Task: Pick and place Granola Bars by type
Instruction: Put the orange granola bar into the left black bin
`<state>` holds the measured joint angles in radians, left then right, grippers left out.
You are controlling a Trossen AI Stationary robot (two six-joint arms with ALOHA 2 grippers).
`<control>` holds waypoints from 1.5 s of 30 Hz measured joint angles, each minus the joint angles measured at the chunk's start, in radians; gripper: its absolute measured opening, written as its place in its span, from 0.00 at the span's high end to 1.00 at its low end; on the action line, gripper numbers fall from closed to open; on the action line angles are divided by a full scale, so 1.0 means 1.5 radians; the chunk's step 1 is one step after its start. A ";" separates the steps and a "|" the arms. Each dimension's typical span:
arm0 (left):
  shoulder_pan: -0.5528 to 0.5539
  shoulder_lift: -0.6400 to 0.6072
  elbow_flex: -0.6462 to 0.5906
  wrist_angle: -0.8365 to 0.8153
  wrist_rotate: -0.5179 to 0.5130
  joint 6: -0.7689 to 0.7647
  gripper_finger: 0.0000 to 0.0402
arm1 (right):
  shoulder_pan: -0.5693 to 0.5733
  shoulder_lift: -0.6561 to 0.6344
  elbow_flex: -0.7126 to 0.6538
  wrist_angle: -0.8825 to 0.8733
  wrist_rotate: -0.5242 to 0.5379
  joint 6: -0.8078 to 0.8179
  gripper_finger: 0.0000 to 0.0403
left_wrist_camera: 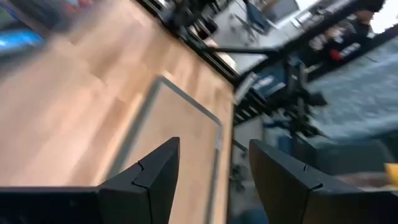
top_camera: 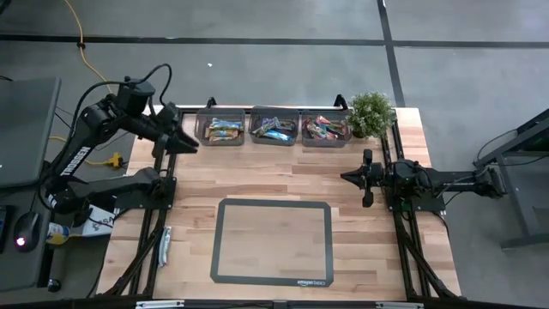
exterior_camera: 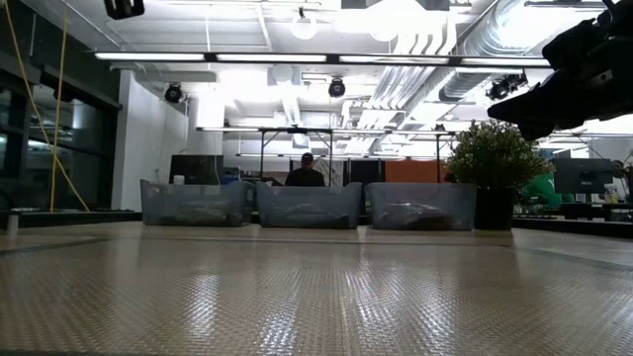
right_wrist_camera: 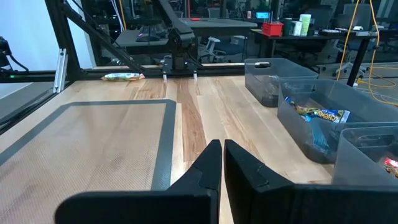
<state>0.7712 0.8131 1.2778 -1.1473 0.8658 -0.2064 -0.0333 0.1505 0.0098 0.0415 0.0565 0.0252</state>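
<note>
Granola bars lie in three clear bins along the table's far edge: tan and blue ones in the left bin point(top_camera: 221, 129), blue ones in the middle bin point(top_camera: 274, 129), red-pink ones in the right bin point(top_camera: 324, 129). One pale green bar point(top_camera: 165, 245) point(right_wrist_camera: 123, 76) lies alone at the table's left edge. My left gripper point(top_camera: 190, 144) point(left_wrist_camera: 214, 146) hangs open in the air just left of the left bin and holds nothing. My right gripper point(top_camera: 345, 178) point(right_wrist_camera: 222, 144) is shut and empty, raised over the table's right side, pointing toward the left.
A grey-bordered mat point(top_camera: 273, 240) lies on the near middle of the wooden table. A potted plant point(top_camera: 371, 112) stands at the far right corner beside the right bin. Black frame rails run along both table sides. A person point(exterior_camera: 305, 170) sits in the room behind.
</note>
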 joint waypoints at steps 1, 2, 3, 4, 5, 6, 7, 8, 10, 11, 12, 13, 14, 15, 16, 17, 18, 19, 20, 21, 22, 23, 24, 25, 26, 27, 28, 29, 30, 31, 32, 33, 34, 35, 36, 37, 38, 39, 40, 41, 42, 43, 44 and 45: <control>0.000 0.000 0.000 -0.013 0.014 0.000 0.53 | 0.000 0.000 0.000 0.000 0.000 0.000 0.99; 0.000 -0.001 0.000 -0.027 0.024 0.000 0.53 | 0.000 0.000 0.000 0.000 0.000 0.000 0.99; -0.001 -0.004 0.000 -0.039 0.030 0.000 0.53 | 0.000 0.000 0.000 0.000 0.000 0.000 0.99; -0.005 -0.007 0.000 -0.049 0.028 0.000 0.53 | 0.000 0.000 0.000 0.000 0.000 0.000 0.99; -0.012 -0.011 0.000 -0.059 0.022 0.000 0.53 | 0.000 0.000 0.000 0.000 0.000 0.000 0.99; -0.022 -0.016 0.000 -0.067 0.012 -0.001 0.53 | 0.000 0.000 0.000 0.000 0.000 0.000 0.99; -0.034 -0.022 0.000 -0.072 0.003 -0.004 0.53 | 0.000 0.000 0.000 0.000 0.000 0.000 0.99; -0.047 -0.028 0.000 -0.074 -0.008 -0.008 0.53 | 0.000 0.000 0.000 0.000 0.000 0.000 0.99; -0.077 -0.044 0.000 -0.074 -0.032 -0.036 0.53 | 0.000 0.000 0.000 0.000 0.000 0.000 0.99; -0.093 -0.052 0.000 -0.074 -0.046 -0.053 0.53 | 0.000 0.000 0.000 0.000 0.000 0.000 0.99; -0.108 -0.060 0.000 -0.074 -0.062 -0.071 0.53 | 0.000 0.000 0.000 0.000 0.000 0.000 0.99; -0.123 -0.068 0.000 -0.074 -0.080 -0.090 0.53 | 0.000 0.000 0.000 0.000 0.000 0.000 0.99; -0.140 -0.077 0.000 -0.074 -0.097 -0.108 0.53 | 0.000 0.000 0.000 0.000 0.000 0.000 0.99; -0.154 -0.084 0.000 -0.074 -0.113 -0.125 0.53 | 0.000 0.000 0.000 0.000 0.000 0.000 0.99; -0.168 -0.091 0.000 -0.074 -0.127 -0.140 0.53 | 0.000 0.000 0.000 0.000 0.000 0.000 0.99; -0.182 -0.097 0.000 -0.074 -0.139 -0.156 0.53 | 0.000 0.000 0.000 0.000 0.000 0.000 0.99; -0.195 -0.103 0.000 -0.074 -0.151 -0.172 0.53 | 0.000 0.000 0.000 0.000 0.000 0.000 0.99; -0.207 -0.106 0.000 -0.074 -0.162 -0.183 0.53 | 0.000 0.000 0.000 0.000 0.000 0.000 0.99; -0.219 -0.109 0.000 -0.074 -0.171 -0.194 0.53 | 0.000 0.000 0.000 0.000 0.000 0.000 0.99; -0.230 -0.109 0.000 -0.072 -0.178 -0.200 0.53 | 0.000 0.000 0.000 0.000 0.000 0.000 0.99; -0.240 -0.110 0.000 -0.067 -0.186 -0.206 0.53 | 0.000 0.000 0.000 0.000 0.000 0.000 0.99; -0.250 -0.109 -0.001 -0.061 -0.193 -0.212 0.53 | 0.000 0.000 0.000 0.000 0.000 0.000 0.99; -0.260 -0.107 -0.004 -0.049 -0.198 -0.215 0.53 | 0.000 0.000 0.000 0.000 0.000 0.000 0.99; -0.271 -0.104 -0.009 -0.030 -0.198 -0.222 0.53 | 0.000 0.000 0.000 0.000 0.000 0.000 0.99; -0.282 -0.104 -0.018 -0.008 -0.197 -0.230 0.53 | 0.000 0.000 0.000 0.000 0.000 0.000 0.99; -0.296 -0.102 -0.030 0.018 -0.197 -0.239 0.53 | 0.000 0.000 0.000 0.000 0.000 0.000 0.99; -0.311 -0.098 -0.043 0.043 -0.196 -0.249 0.53 | 0.000 0.000 0.000 0.000 0.000 0.000 0.99; -0.328 -0.093 -0.057 0.070 -0.196 -0.258 0.53 | 0.000 0.000 0.000 0.000 0.000 0.000 0.99; -0.348 -0.088 -0.069 0.094 -0.197 -0.268 0.53 | 0.000 0.000 0.000 0.000 0.000 0.000 0.99; -0.371 -0.079 -0.083 0.116 -0.201 -0.276 0.53 | 0.000 0.000 0.000 0.000 0.000 0.000 0.99; -0.397 -0.070 -0.095 0.137 -0.210 -0.286 0.53 | 0.000 0.000 0.000 0.000 0.000 0.000 0.99; -0.423 -0.061 -0.106 0.157 -0.226 -0.295 0.53 | 0.000 0.000 0.000 0.000 0.000 0.000 0.99; -0.452 -0.051 -0.116 0.179 -0.246 -0.303 0.53 | 0.000 0.000 0.000 0.000 0.000 0.000 0.99; -0.482 -0.036 -0.125 0.202 -0.266 -0.313 0.53 | 0.000 0.000 0.000 0.000 0.000 0.000 0.99; -0.514 -0.021 -0.133 0.228 -0.284 -0.323 0.53 | 0.000 0.000 0.000 0.000 0.000 0.000 0.99; -0.546 -0.005 -0.138 0.252 -0.300 -0.332 0.53 | 0.000 0.000 0.000 0.000 0.000 0.000 0.99; -0.577 0.012 -0.142 0.274 -0.317 -0.339 0.53 | 0.000 0.000 0.000 0.000 0.000 0.000 0.99; -0.607 0.030 -0.142 0.293 -0.337 -0.345 0.53 | 0.000 0.000 0.000 0.000 0.000 0.000 0.99; -0.635 0.048 -0.142 0.314 -0.361 -0.353 0.53 | 0.000 0.000 0.000 0.000 0.000 0.000 0.99; -0.661 0.067 -0.142 0.337 -0.380 -0.366 0.53 | 0.000 0.000 0.000 0.000 0.000 0.000 0.99; -0.688 0.084 -0.142 0.358 -0.406 -0.379 0.53 | 0.000 0.000 0.000 0.000 0.000 0.000 0.99; -0.713 0.101 -0.142 0.377 -0.431 -0.395 0.53 | 0.000 0.000 0.000 0.000 0.000 0.000 0.99; -0.736 0.119 -0.142 0.398 -0.456 -0.410 0.53 | 0.000 0.000 0.000 0.000 0.000 0.000 0.99; -0.757 0.136 -0.142 0.421 -0.479 -0.424 0.53 | 0.000 0.000 0.000 0.000 0.000 0.000 0.99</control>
<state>-0.3642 1.0165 1.0645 -0.5165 0.1472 -0.8428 -0.0330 0.1505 0.0098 0.0417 0.0563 0.0254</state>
